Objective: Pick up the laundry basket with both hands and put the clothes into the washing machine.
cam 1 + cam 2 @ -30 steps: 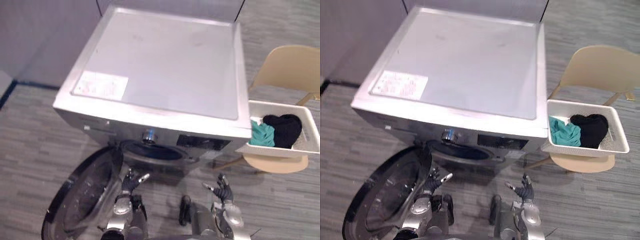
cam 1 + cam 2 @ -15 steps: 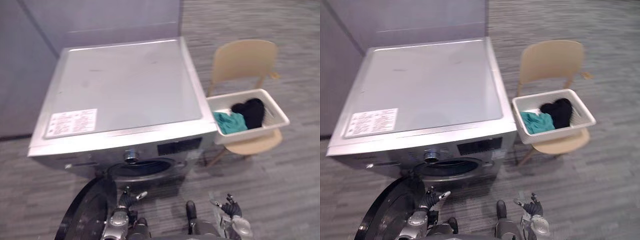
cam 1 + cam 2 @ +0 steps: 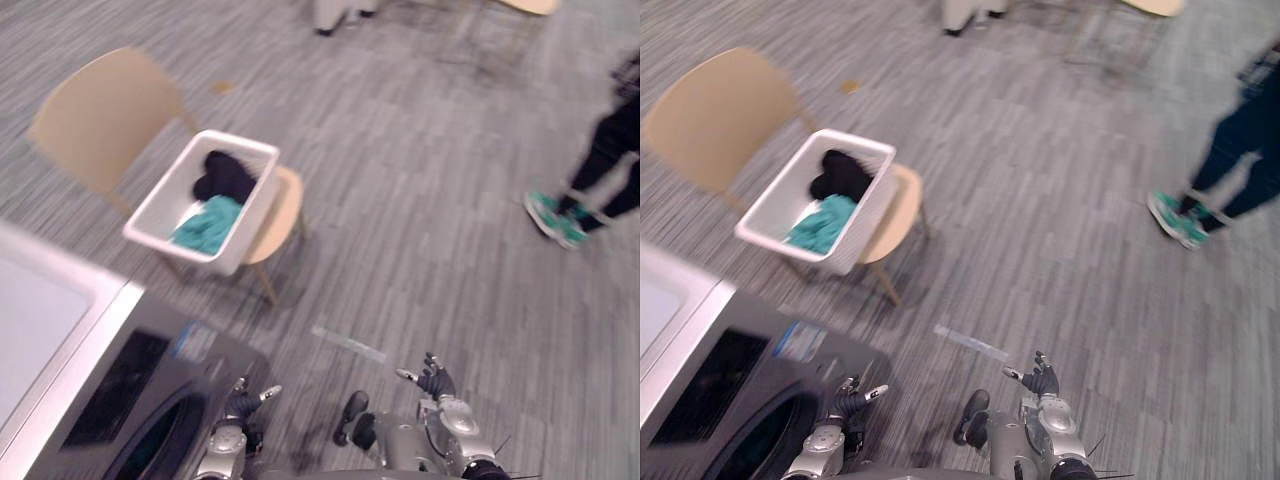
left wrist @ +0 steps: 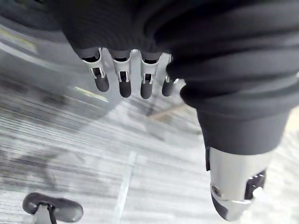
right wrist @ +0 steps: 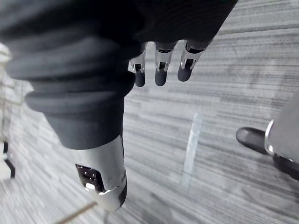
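Head views, clock positions taken from picture centre.

Located white laundry basket (image 3: 165,198) at 10 o'clock, resting tilted on the seat of a beige chair (image 3: 100,115). Well apart from both hands, touched by neither. Inside it: black garment (image 3: 222,175) toward the far end, teal garment (image 3: 208,225) toward the near end, the two touching.

Logged washing machine (image 3: 120,385) at 8 o'clock, only a corner of its light top and dark front panel in frame, with the round door opening cut by the lower edge. Basket and chair just beyond its near corner at 10 o'clock. No clothes visible in the opening.

Left hand (image 3: 243,405) at 7 o'clock, low in frame, just beside the machine front. Confirmed in its wrist view: fingers (image 4: 124,79) straight in a row, thumb (image 4: 236,191) held apart, nothing in the grasp, grey floor beyond.

Right hand (image 3: 434,384) at 5 o'clock, low in frame, over bare floor. Confirmed in its wrist view: fingers (image 5: 160,70) extended, thumb (image 5: 105,182) spread away, empty.

Pale strip of tape (image 3: 346,343) on grey striped floor (image 3: 430,180) near 6 o'clock, between the two hands and slightly beyond them.

Person's dark-trousered leg (image 3: 605,160) and teal shoe (image 3: 552,220) at 3 o'clock, well apart from the basket.
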{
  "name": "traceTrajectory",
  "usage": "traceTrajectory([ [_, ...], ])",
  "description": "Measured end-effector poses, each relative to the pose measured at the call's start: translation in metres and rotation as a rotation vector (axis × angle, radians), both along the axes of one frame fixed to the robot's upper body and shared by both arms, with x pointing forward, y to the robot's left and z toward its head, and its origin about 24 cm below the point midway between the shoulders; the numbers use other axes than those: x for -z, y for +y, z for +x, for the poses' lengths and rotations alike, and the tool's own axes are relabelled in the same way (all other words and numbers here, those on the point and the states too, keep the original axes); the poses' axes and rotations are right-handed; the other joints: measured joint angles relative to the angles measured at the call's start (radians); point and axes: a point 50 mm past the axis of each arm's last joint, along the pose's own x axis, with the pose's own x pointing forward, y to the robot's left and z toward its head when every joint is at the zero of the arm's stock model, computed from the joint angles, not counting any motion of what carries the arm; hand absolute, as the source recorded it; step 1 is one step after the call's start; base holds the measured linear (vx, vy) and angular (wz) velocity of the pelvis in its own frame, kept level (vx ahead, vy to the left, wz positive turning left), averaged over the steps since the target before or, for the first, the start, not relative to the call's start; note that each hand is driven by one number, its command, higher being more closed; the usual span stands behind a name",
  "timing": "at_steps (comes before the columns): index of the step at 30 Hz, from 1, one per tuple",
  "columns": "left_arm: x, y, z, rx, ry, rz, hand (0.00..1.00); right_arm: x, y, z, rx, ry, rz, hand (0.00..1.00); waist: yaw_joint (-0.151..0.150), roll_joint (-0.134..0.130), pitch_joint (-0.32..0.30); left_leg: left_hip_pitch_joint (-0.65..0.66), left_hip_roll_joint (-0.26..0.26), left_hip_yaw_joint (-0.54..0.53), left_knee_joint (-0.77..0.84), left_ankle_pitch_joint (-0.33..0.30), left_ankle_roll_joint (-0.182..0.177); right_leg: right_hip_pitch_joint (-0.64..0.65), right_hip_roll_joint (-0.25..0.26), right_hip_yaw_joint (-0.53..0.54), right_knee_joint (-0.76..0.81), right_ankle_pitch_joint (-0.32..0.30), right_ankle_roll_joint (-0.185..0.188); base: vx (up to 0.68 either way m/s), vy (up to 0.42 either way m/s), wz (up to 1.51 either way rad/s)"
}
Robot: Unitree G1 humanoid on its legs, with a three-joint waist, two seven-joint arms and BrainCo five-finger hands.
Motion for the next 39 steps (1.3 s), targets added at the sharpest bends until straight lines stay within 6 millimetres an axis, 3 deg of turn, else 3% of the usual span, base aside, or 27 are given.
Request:
traceTrajectory([
  [2, 0.002, -0.012, -0.002, 0.016, 0.010, -0.037, 0.00, 0.005, -0.006, -0.006, 0.023, 0.034, -0.002, 0.00, -0.002, -0.003, 0.012, -0.139, -0.104, -0.244, 0.027, -0.012, -0.016, 0.073, 0.018, 0.067, -0.035, 0.001, 0.004, 0.21, 0.002, -0.92],
  [6, -0.001, -0.016, 0.005, 0.027, -0.011, -0.047, 0.00, 0.006, -0.007, -0.007, 0.036, 0.039, 0.004, 0.00, 0.017, 0.005, 0.035, -0.269, -0.224, -0.349, -0.249, -0.003, -0.015, 0.161, 0.015, 0.136, -0.118, 0.013, 0.042, 0.24, 0.082, -0.49],
  [7, -0.002, -0.015, 0.006, 0.026, -0.020, -0.045, 0.00, 0.004, -0.009, -0.004, 0.048, 0.029, 0.004, 0.00, 0.021, 0.010, 0.044, -0.297, -0.268, -0.377, -0.407, 0.056, -0.007, 0.199, 0.013, 0.151, -0.170, 0.026, 0.065, 0.30, 0.146, -0.33],
  [8, -0.003, -0.014, 0.007, 0.023, -0.025, -0.044, 0.00, 0.003, -0.008, -0.003, 0.051, 0.026, 0.007, 0.00, 0.034, 0.004, 0.048, -0.291, -0.282, -0.384, -0.447, 0.109, 0.000, 0.212, 0.011, 0.167, -0.188, 0.031, 0.075, 0.29, 0.137, -0.49],
  [9, -0.003, -0.013, 0.007, 0.013, -0.032, -0.046, 0.00, 0.003, -0.006, 0.000, 0.050, 0.020, 0.012, 0.00, 0.054, 0.003, 0.045, -0.269, -0.303, -0.390, -0.492, 0.176, 0.012, 0.226, 0.008, 0.194, -0.213, 0.039, 0.089, 0.20, 0.097, -0.48],
  [11, -0.004, -0.010, 0.008, 0.004, -0.035, -0.045, 0.00, -0.001, -0.003, 0.008, 0.042, -0.002, 0.016, 0.00, 0.065, 0.002, 0.048, -0.269, -0.329, -0.419, -0.461, 0.156, 0.086, 0.229, -0.009, 0.219, -0.199, 0.022, 0.118, 0.33, 0.175, -0.31],
  [12, -0.003, -0.010, 0.005, -0.004, -0.028, -0.048, 0.00, 0.000, -0.002, 0.007, 0.038, 0.005, 0.020, 0.00, 0.070, 0.000, 0.050, -0.242, -0.332, -0.412, -0.443, 0.120, 0.130, 0.216, -0.028, 0.235, -0.116, 0.001, 0.135, 0.37, 0.223, -0.24],
  [13, -0.002, -0.010, 0.003, -0.009, -0.024, -0.052, 0.00, 0.000, -0.001, 0.006, 0.036, 0.007, 0.024, 0.00, 0.074, -0.003, 0.051, -0.214, -0.334, -0.396, -0.444, 0.109, 0.135, 0.198, -0.045, 0.248, -0.041, -0.014, 0.158, 0.39, 0.265, -0.15],
  [14, 0.000, -0.009, 0.000, -0.013, -0.011, -0.053, 0.00, 0.000, 0.002, 0.007, 0.033, 0.004, 0.030, 0.00, 0.071, -0.004, 0.051, -0.164, -0.349, -0.396, -0.453, 0.092, 0.146, 0.157, -0.082, 0.254, 0.137, -0.028, 0.174, 0.48, 0.302, 0.01],
  [15, 0.001, -0.009, -0.002, -0.008, -0.003, -0.051, 0.00, 0.001, 0.005, 0.006, 0.026, 0.008, 0.033, 0.00, 0.069, -0.012, 0.051, -0.108, -0.370, -0.397, -0.467, 0.081, 0.164, 0.101, -0.134, 0.252, 0.349, -0.008, 0.170, 0.40, 0.249, 0.14],
  [17, 0.002, -0.008, -0.006, -0.004, 0.005, -0.045, 0.00, 0.003, 0.006, 0.003, 0.024, 0.016, 0.035, 0.00, 0.067, -0.019, 0.051, -0.006, -0.404, -0.413, -0.515, 0.061, 0.195, 0.034, -0.209, 0.236, 0.589, 0.015, 0.149, 0.43, 0.173, 0.36],
  [18, 0.002, -0.007, -0.006, -0.004, 0.005, -0.043, 0.00, 0.003, 0.005, 0.003, 0.025, 0.017, 0.035, 0.00, 0.065, -0.018, 0.048, 0.036, -0.413, -0.459, -0.543, 0.060, 0.196, 0.001, -0.237, 0.214, 0.659, -0.011, 0.150, 0.46, 0.125, 0.60],
  [20, 0.000, -0.004, -0.002, -0.003, -0.006, -0.036, 0.00, 0.001, 0.006, 0.005, 0.025, 0.007, 0.036, 0.00, 0.053, -0.011, 0.048, 0.070, -0.406, -0.549, -0.583, 0.060, 0.196, -0.036, -0.228, 0.189, 0.600, -0.052, 0.148, 0.38, -0.011, 0.96],
  [22, -0.003, -0.005, 0.005, -0.012, -0.025, -0.044, 0.00, 0.000, 0.004, 0.005, 0.033, 0.000, 0.035, 0.00, 0.047, 0.009, 0.056, 0.080, -0.389, -0.665, -0.599, 0.060, 0.196, -0.070, -0.154, 0.253, 0.418, -0.078, 0.143, 0.37, -0.115, 1.16],
  [24, -0.007, -0.017, 0.017, -0.006, -0.051, -0.074, 0.00, -0.003, -0.003, 0.002, 0.074, -0.030, 0.040, 0.00, 0.040, 0.005, 0.053, 0.056, -0.387, -0.813, -0.585, 0.060, 0.195, -0.130, -0.062, 0.462, 0.194, -0.036, 0.184, 0.35, -0.211, 1.55],
  [25, -0.009, -0.025, 0.023, -0.001, -0.066, -0.092, 0.00, -0.003, -0.008, -0.003, 0.103, -0.034, 0.039, 0.00, 0.043, 0.002, 0.052, 0.040, -0.397, -0.869, -0.560, 0.052, 0.179, -0.130, -0.046, 0.557, 0.088, 0.007, 0.206, 0.46, -0.336, 2.55],
  [26, -0.011, -0.033, 0.027, 0.004, -0.077, -0.113, 0.00, 0.002, -0.011, -0.016, 0.142, -0.004, 0.036, 0.00, 0.037, -0.005, 0.049, 0.027, -0.420, -0.954, -0.503, 0.016, 0.113, -0.089, -0.078, 0.608, -0.060, 0.115, 0.226, 0.43, -0.333, 2.38],
  [27, -0.011, -0.037, 0.028, 0.004, -0.080, -0.122, 0.00, 0.006, -0.009, -0.024, 0.155, 0.019, 0.039, 0.00, 0.040, -0.019, 0.045, 0.029, -0.434, -0.976, -0.484, -0.008, 0.074, -0.068, -0.109, 0.599, -0.089, 0.179, 0.222, 0.49, -0.476, 2.53],
  [28, -0.012, -0.046, 0.029, 0.017, -0.081, -0.141, 0.00, 0.007, -0.015, -0.027, 0.154, 0.038, 0.021, 0.00, 0.049, 0.025, 0.053, 0.018, -0.404, -0.993, -0.445, -0.042, 0.030, -0.058, -0.106, 0.511, -0.019, 0.180, 0.215, 0.30, -0.354, 1.88],
  [30, -0.014, -0.044, 0.031, -0.026, -0.104, -0.146, 0.00, -0.004, -0.014, -0.015, 0.144, -0.037, 0.017, 0.00, 0.061, 0.046, 0.041, -0.033, -0.359, -0.984, -0.441, 0.016, -0.035, -0.032, -0.130, 0.369, 0.028, 0.118, 0.165, 0.28, -0.373, 2.02],
  [32, -0.016, -0.042, 0.033, -0.046, -0.118, -0.140, 0.00, -0.013, -0.014, -0.006, 0.133, -0.092, 0.008, 0.00, 0.073, 0.045, 0.040, -0.048, -0.342, -0.986, -0.461, 0.064, -0.044, 0.016, -0.153, 0.253, 0.035, 0.085, 0.147, 0.20, -0.329, 2.09],
  [34, -0.016, -0.042, 0.031, -0.050, -0.118, -0.139, 0.00, -0.019, -0.015, -0.001, 0.136, -0.131, -0.007, 0.00, 0.076, 0.027, 0.036, -0.084, -0.321, -0.910, -0.486, 0.138, -0.055, 0.088, -0.193, 0.110, 0.014, 0.061, 0.141, 0.12, -0.188, 2.29],
  [35, -0.015, -0.042, 0.028, -0.044, -0.111, -0.136, 0.00, -0.021, -0.016, 0.001, 0.139, -0.141, -0.017, 0.00, 0.075, 0.022, 0.029, -0.097, -0.301, -0.825, -0.508, 0.162, -0.056, 0.120, -0.200, 0.061, -0.015, 0.061, 0.140, 0.08, -0.084, 1.92],
  [36, -0.011, -0.041, 0.019, -0.040, -0.090, -0.120, 0.00, -0.023, -0.019, 0.003, 0.135, -0.153, -0.030, 0.00, 0.084, 0.015, 0.016, -0.120, -0.264, -0.642, -0.543, 0.164, -0.050, 0.150, -0.197, -0.005, -0.054, 0.061, 0.140, 0.06, -0.053, 1.60],
  [37, -0.010, -0.043, 0.017, -0.029, -0.084, -0.114, 0.00, -0.023, -0.020, 0.004, 0.135, -0.157, -0.035, 0.00, 0.092, 0.020, 0.003, -0.133, -0.253, -0.562, -0.557, 0.163, -0.045, 0.152, -0.197, -0.033, -0.064, 0.061, 0.140, 0.06, -0.006, 1.47],
  [38, -0.009, -0.045, 0.013, -0.004, -0.072, -0.111, 0.00, -0.025, -0.023, 0.007, 0.138, -0.160, -0.047, 0.00, 0.094, 0.034, -0.009, -0.147, -0.239, -0.422, -0.572, 0.169, -0.011, 0.159, -0.202, -0.080, -0.069, 0.061, 0.141, 0.03, 0.057, 1.39],
  [39, -0.008, -0.046, 0.011, 0.019, -0.064, -0.104, 0.00, -0.024, -0.027, 0.007, 0.150, -0.149, -0.069, 0.00, 0.096, 0.020, -0.008, -0.157, -0.241, -0.324, -0.592, 0.189, 0.027, 0.181, -0.218, -0.128, -0.081, 0.064, 0.146, 0.03, 0.078, 1.32],
])
